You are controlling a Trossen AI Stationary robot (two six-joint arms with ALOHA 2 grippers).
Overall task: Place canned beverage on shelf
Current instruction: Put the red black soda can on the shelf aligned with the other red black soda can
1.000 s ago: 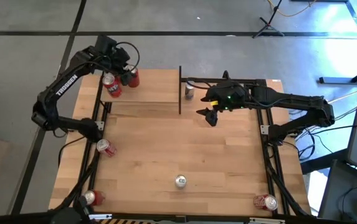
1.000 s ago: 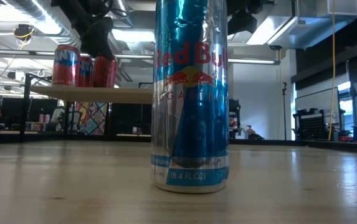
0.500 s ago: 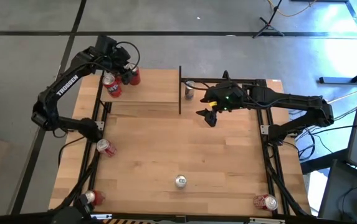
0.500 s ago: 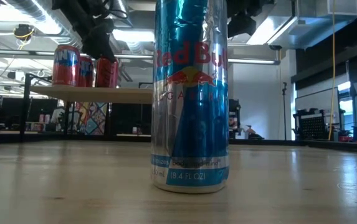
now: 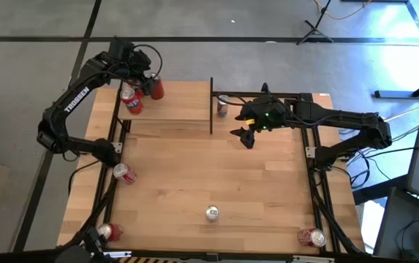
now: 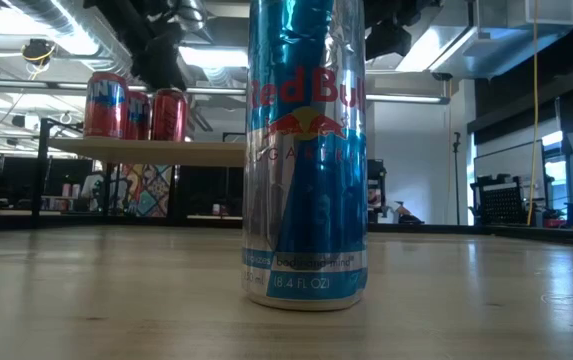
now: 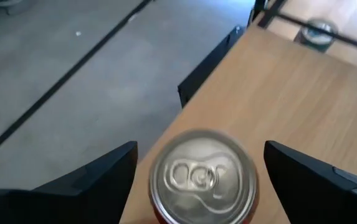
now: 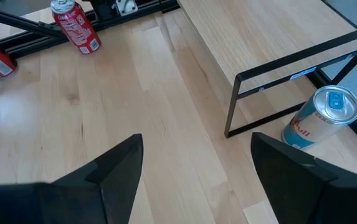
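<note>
The shelf (image 5: pixel 172 109) stands at the table's far left, a light board on black posts. A red can (image 5: pixel 156 89) stands upright on the board near its far edge, beside another red can (image 5: pixel 130 101). My left gripper (image 5: pixel 145 77) hovers open just above the first can. In the left wrist view its fingers (image 7: pixel 103 174) stand wide on either side of the can's silver top (image 7: pixel 203 177) without touching it. My right gripper (image 5: pixel 244 136) waits open over the table right of the shelf, near a blue-and-silver can (image 8: pixel 324 118).
A tall blue can (image 5: pixel 212 212) stands near the table's front middle and fills the low view (image 6: pixel 306 150). Red cans stand at the left edge (image 5: pixel 124 173), the front left corner (image 5: pixel 107 232) and the front right corner (image 5: pixel 313 237). The middle of the table is bare wood.
My left gripper has opened wider and risen slightly above the red can. The can stays upright on the shelf and shows more fully in the low view.
</note>
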